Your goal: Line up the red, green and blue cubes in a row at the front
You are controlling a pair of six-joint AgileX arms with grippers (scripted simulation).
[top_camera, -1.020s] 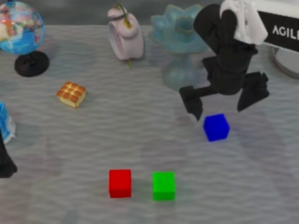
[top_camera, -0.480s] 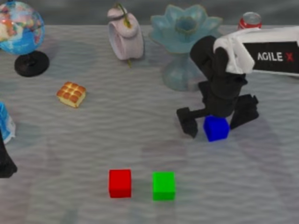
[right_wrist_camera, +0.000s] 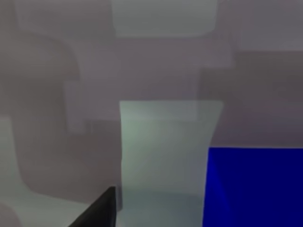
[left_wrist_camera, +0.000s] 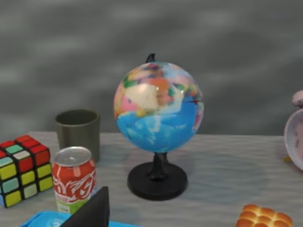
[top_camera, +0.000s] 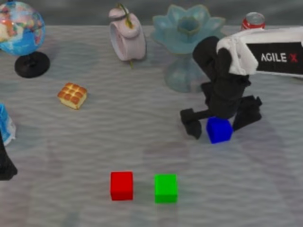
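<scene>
The right gripper (top_camera: 220,120) straddles the blue cube (top_camera: 219,130) right of centre, fingers spread and not yet gripping. The red cube (top_camera: 121,185) and green cube (top_camera: 166,188) sit side by side at the front.

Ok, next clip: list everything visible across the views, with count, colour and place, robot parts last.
red cube: one, red, front of table, left of the green.
green cube: one, green, front, beside the red.
blue cube: one, blue, mid-right, between the right hand's fingers.
bread block: one, tan, left.
globe: one, multicoloured, back left.
alarm clock: one, pink, back.
lotus bowl: one, pale blue, back centre.
soda cans: two, red, one back right, one in the left wrist view.
cup: one, dark green, left wrist view.
puzzle cube: one, multicoloured, left wrist view.
right hand: open, straddling the blue cube.
left hand: parked at left edge.
</scene>
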